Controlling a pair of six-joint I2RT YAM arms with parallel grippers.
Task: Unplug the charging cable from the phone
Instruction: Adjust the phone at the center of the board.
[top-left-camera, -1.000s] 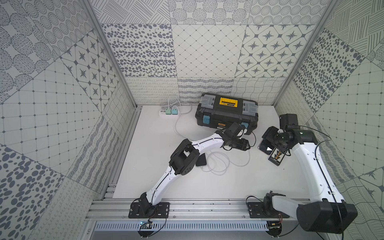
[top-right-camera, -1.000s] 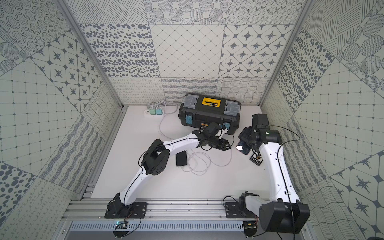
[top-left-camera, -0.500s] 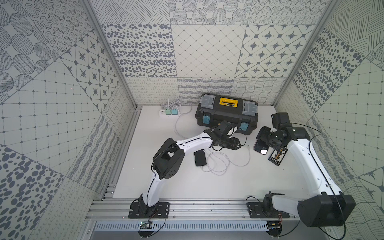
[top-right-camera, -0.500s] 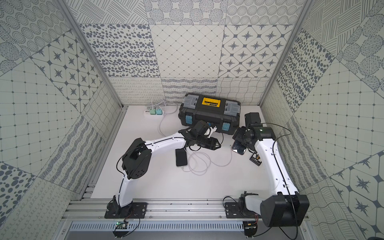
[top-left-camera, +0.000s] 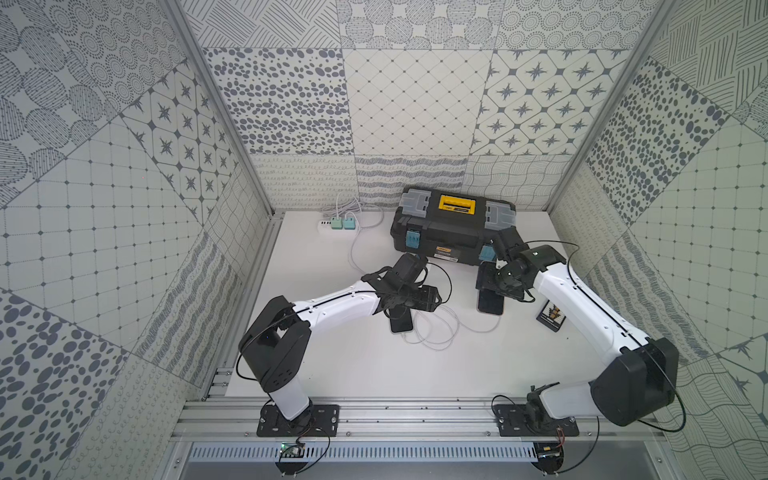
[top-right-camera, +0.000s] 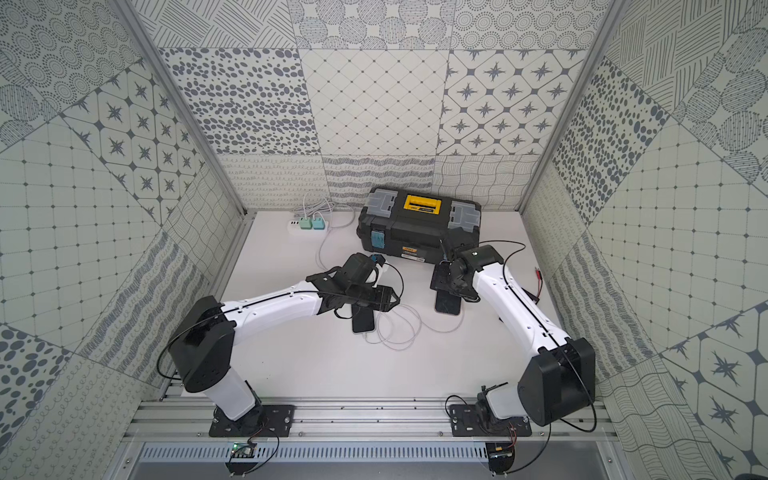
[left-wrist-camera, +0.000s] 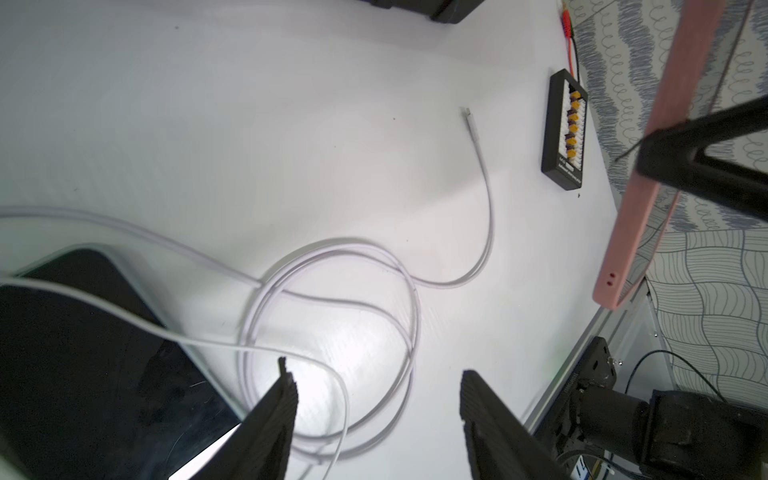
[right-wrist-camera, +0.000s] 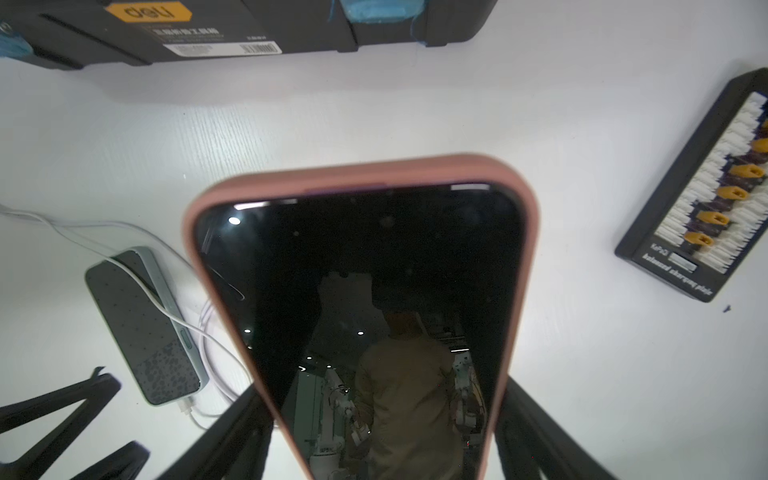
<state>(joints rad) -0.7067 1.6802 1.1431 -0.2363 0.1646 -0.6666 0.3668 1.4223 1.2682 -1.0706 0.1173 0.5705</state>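
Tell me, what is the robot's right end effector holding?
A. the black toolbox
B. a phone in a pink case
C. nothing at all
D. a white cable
B: in the right wrist view the right end effector grips the pink-cased phone by its two long edges.

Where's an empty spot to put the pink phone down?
Bare: the table front, between the cable loops and the rail; also the left edge near the power strip. Crowded: the middle, around the grey phone and pink phone.
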